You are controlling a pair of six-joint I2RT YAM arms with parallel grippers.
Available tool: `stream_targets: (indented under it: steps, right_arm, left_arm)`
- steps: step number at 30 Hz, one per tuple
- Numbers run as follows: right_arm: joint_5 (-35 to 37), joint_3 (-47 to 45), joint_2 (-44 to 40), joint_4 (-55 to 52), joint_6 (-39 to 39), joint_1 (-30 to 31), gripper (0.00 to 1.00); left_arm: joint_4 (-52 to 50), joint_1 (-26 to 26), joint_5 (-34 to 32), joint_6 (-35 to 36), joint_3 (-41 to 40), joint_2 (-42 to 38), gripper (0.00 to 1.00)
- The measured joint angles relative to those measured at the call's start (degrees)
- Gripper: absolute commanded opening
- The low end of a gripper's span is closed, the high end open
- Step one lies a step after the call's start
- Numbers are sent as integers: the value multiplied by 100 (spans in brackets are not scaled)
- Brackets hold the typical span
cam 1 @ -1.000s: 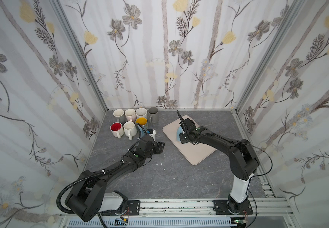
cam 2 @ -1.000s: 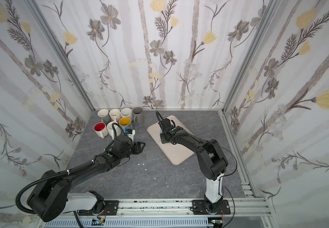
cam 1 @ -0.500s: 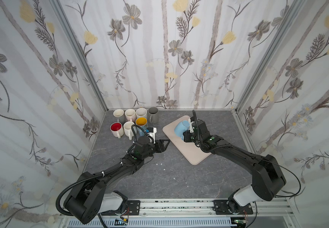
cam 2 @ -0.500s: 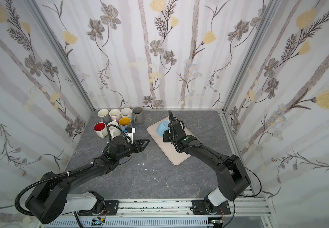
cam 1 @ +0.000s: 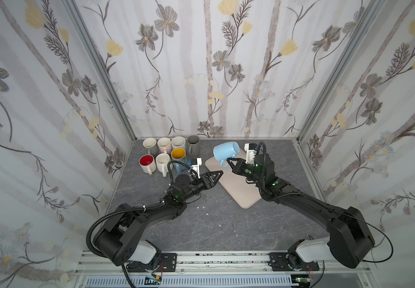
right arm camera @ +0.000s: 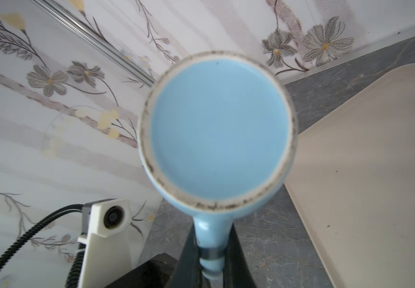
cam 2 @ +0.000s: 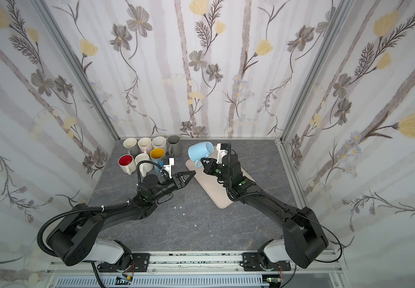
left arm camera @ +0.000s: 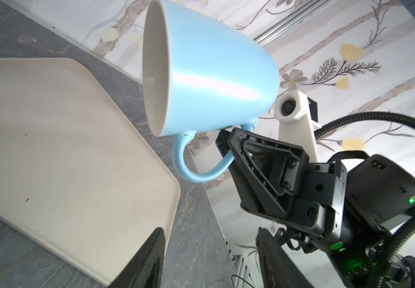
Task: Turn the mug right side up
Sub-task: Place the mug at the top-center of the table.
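Mug [cam 1: 225,152], light blue, hangs tipped on its side in the air over the far corner of the beige tray [cam 1: 236,192], mouth turned sideways. The right gripper [cam 1: 231,165] is clamped on its handle [left arm camera: 194,172]. The left gripper [cam 1: 216,174] hovers at the tray's left edge, jaws parted and empty. A cluster of other mugs [cam 1: 162,160] stands upright at the back left of the table [cam 1: 201,224].

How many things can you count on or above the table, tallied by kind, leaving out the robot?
Blue mug: 1
Other mugs: 7
Tray: 1
Total: 9
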Motion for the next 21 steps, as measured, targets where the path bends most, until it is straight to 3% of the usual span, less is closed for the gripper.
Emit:
stream_targets:
  steps: [7, 14, 19, 21]
  right_arm:
    - [-608, -166, 164, 1130, 940, -4, 0]
    - [-935, -212, 278, 1829, 1488, 0, 0]
    - [-1084, -216, 398, 2111, 1683, 11, 0]
    - [-1102, -243, 422, 2197, 1685, 9, 0]
  left_arm:
    - [1005, 66, 50, -748, 160, 350, 58]
    - [1934, 492, 210, -1799, 544, 925, 52]
    - [2004, 522, 621, -2205, 992, 1126, 40]
    - [2009, 542, 758, -2398, 1102, 1248, 28]
